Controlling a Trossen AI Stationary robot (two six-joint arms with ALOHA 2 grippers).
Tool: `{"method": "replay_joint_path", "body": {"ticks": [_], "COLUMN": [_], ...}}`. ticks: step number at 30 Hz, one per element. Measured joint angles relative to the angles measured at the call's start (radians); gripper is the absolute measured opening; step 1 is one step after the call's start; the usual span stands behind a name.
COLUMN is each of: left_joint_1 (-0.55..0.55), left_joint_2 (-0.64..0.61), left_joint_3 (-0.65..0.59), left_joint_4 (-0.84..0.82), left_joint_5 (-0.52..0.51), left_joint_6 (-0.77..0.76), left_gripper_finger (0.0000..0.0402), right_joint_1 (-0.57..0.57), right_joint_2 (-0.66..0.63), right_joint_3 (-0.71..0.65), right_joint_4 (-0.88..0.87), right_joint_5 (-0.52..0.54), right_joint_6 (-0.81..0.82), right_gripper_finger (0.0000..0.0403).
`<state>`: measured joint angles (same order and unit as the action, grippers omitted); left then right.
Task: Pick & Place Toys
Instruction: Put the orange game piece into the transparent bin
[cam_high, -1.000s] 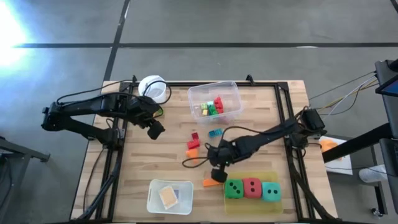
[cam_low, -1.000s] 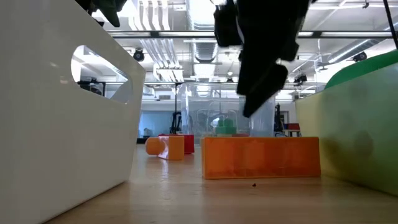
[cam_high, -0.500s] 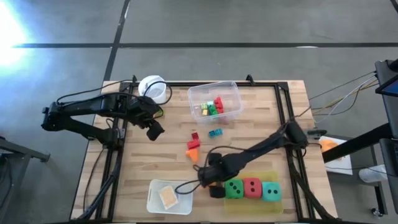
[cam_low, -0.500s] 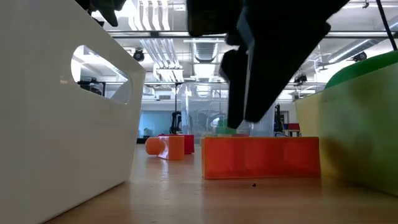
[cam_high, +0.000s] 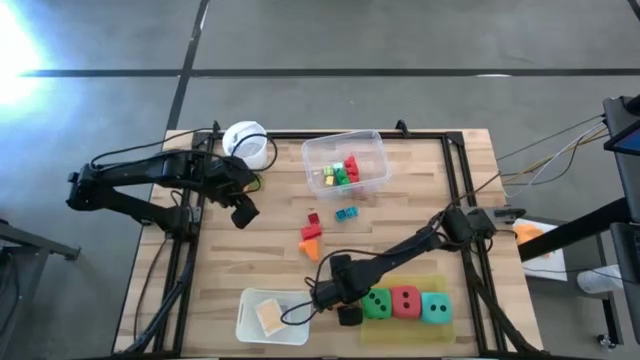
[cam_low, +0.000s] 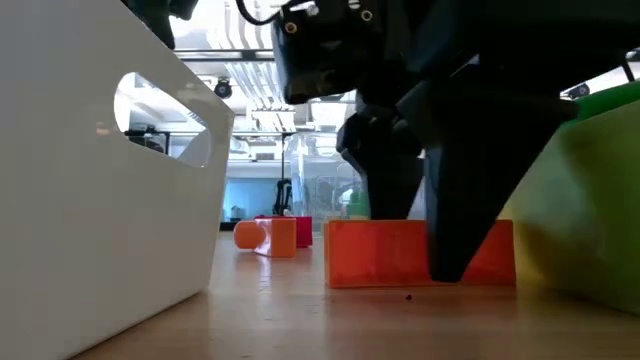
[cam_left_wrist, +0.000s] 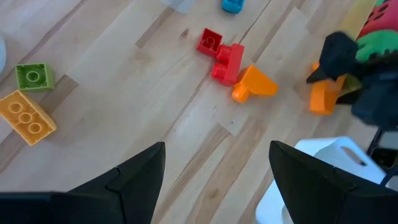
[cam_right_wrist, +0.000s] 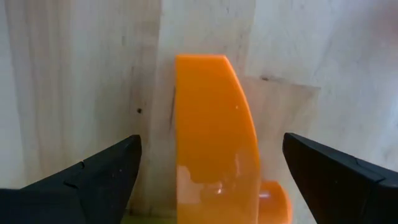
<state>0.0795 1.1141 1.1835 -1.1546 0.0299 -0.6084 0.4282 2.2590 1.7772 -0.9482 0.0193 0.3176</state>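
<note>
High view: my right pincer (cam_high: 334, 297) gapes wide, empty, astride the orange block (cam_right_wrist: 214, 137). Some blocks sit in the tub (cam_high: 372, 148); more wait near the middle of the table.

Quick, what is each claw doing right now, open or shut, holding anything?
Left claw: open, holding nothing, hovering above the table.
Right claw: open, straddling the orange block, not yet gripping it.
</note>
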Motion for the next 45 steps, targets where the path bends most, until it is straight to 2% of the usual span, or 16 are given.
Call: {"method": "replay_joint_path", "body": {"ticks": [4,12,13,21,30,37,41,45], "left_joint_1": [0.0,0.0,0.0,0.0,0.0,0.0,0.0,0.0], "left_joint_2": [0.0,-0.012,-0.015,-0.057,-0.072,-0.084,-0.09,-0.09], "left_joint_3": [0.0,0.0,0.0,0.0,0.0,0.0,0.0,0.0], "left_joint_4": [-0.037,-0.048,-0.048,-0.052,-0.051,-0.062,-0.058,-0.054], "left_joint_5": [0.0,0.0,0.0,-0.001,-0.004,-0.004,-0.004,-0.004], "left_joint_6": [0.011,0.01,0.011,0.015,0.01,0.029,0.029,0.029], "left_gripper_finger": [0.0291,0.0291,0.0291,0.0291,0.0291,0.0291,0.0291,0.0291], "right_joint_1": [0.002,0.002,0.002,0.001,0.001,-0.016,-0.033,-0.069], "right_joint_2": [-0.005,-0.007,-0.007,-0.007,-0.028,-0.121,-0.188,-0.278], "right_joint_3": [-0.006,0.001,0.001,0.047,0.188,0.32,0.367,0.356], "right_joint_4": [-0.018,-0.05,-0.052,-0.084,-0.249,-0.487,-0.607,-0.621], "right_joint_5": [0.003,0.005,0.005,0.006,0.006,-0.016,-0.014,0.034], "right_joint_6": [0.001,0.004,0.005,0.008,0.01,0.046,0.122,0.191], "right_gripper_finger": [0.0341,0.0168,0.0156,0.0157,0.0157,0.0157,0.0157,0.0157]}}
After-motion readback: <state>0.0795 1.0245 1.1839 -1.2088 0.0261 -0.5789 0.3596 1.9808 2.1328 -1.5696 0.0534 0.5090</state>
